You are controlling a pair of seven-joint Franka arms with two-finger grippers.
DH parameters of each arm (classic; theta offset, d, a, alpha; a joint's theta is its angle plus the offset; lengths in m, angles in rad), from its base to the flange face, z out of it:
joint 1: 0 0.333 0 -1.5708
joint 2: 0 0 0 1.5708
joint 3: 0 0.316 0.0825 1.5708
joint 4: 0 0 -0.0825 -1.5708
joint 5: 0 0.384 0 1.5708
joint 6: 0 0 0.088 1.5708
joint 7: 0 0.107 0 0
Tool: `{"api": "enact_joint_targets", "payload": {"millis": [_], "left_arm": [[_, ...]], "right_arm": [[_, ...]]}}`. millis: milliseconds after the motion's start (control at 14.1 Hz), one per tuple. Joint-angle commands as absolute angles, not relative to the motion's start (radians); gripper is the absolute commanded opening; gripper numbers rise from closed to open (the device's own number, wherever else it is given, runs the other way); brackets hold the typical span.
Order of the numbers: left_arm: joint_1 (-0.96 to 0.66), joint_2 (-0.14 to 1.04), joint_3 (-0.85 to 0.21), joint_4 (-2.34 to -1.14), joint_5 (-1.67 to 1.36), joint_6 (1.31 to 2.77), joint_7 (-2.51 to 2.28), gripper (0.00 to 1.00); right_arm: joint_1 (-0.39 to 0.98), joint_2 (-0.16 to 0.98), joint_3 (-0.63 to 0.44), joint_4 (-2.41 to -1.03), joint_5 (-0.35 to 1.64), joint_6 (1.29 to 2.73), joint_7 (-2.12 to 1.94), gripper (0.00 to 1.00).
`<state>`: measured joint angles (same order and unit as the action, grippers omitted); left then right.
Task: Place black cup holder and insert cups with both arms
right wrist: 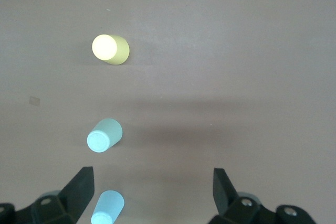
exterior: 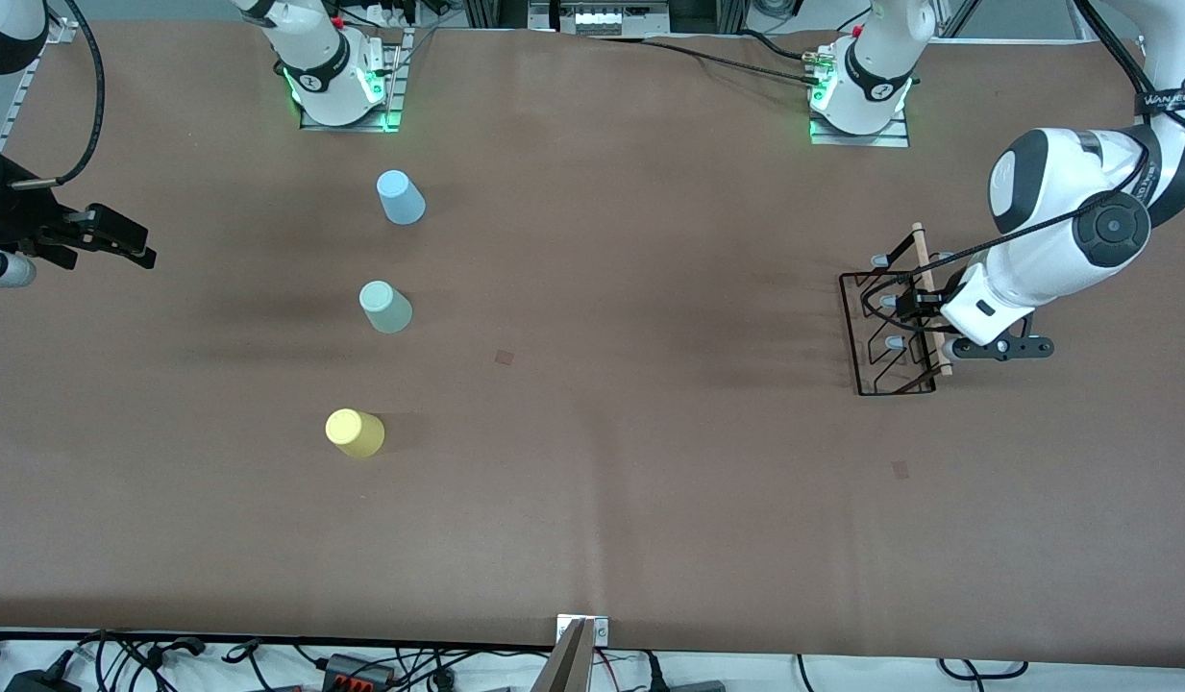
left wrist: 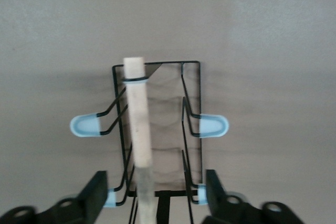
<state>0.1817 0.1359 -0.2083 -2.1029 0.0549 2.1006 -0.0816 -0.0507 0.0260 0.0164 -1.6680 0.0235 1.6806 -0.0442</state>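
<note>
The black cup holder [exterior: 880, 332] stands on the table at the left arm's end, its wooden rod handle [exterior: 928, 279] on top. My left gripper [exterior: 917, 308] is open and straddles the rod without touching it; the left wrist view shows the gripper [left wrist: 155, 187], the rod [left wrist: 139, 124] and the holder [left wrist: 191, 103]. Three cups stand toward the right arm's end: light blue [exterior: 400, 197], pale green [exterior: 385, 308] nearer the camera, yellow [exterior: 355, 432] nearest. My right gripper [exterior: 135, 248] is open and empty over the table's end. In the right wrist view it [right wrist: 152, 182] looks down on the yellow [right wrist: 110, 49], green [right wrist: 104, 135] and blue [right wrist: 107, 208] cups.
The two arm bases [exterior: 342, 86] [exterior: 861, 96] stand along the table edge farthest from the camera. Small tape marks [exterior: 505, 357] [exterior: 900, 469] lie on the brown table. A metal clamp [exterior: 580, 634] sits at the edge nearest the camera.
</note>
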Motion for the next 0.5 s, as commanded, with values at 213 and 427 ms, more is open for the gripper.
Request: {"api": "enact_joint_targets", "payload": {"millis": [213,427], "left_arm": [[0.221,0.092,-0.212,-2.163,0.049,2.114,-0.032,0.59],[0.222,0.087,-0.213,-2.184,0.048,2.114,-0.048,0.56]], "right_arm": [[-0.055,0.003,0.020,-1.687,0.012,1.674,-0.051,1.00],[-0.055,0.003,0.020,-1.687,0.012,1.674,-0.051,1.00]]}}
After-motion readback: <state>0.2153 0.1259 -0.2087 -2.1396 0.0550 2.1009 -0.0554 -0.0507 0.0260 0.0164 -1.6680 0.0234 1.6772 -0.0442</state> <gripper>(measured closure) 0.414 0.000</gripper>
